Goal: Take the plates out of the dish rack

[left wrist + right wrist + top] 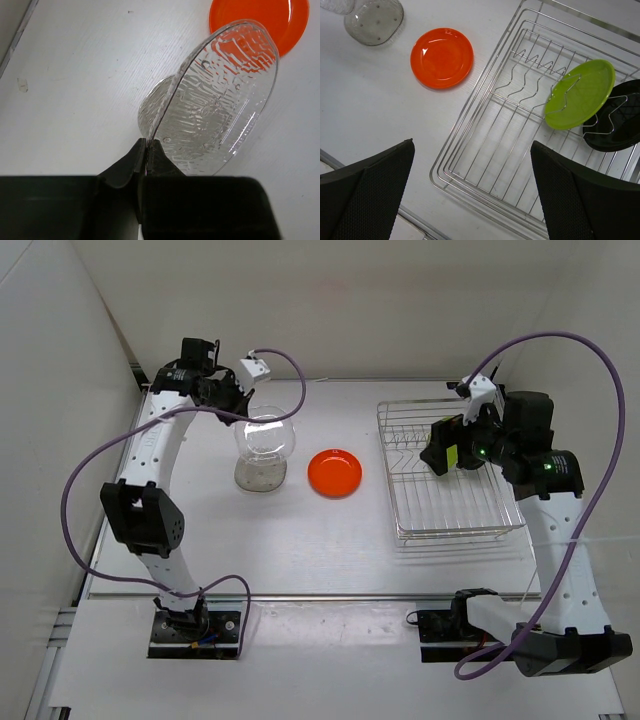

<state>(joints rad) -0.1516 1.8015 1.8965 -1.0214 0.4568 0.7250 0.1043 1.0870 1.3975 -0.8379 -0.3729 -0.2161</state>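
My left gripper is shut on the rim of the clear plate and holds it tilted above the table; the left wrist view shows the jaws pinching the edge of the clear plate. The orange plate lies flat on the table, and also shows in the wrist views. The lime green plate and the black plate lean in the dish rack. My right gripper is wide open and empty above the rack.
White walls close in the table at the back and both sides. Purple cables loop from both arms. A see-through grey plate lies on the table beneath the clear plate, left of the orange plate.
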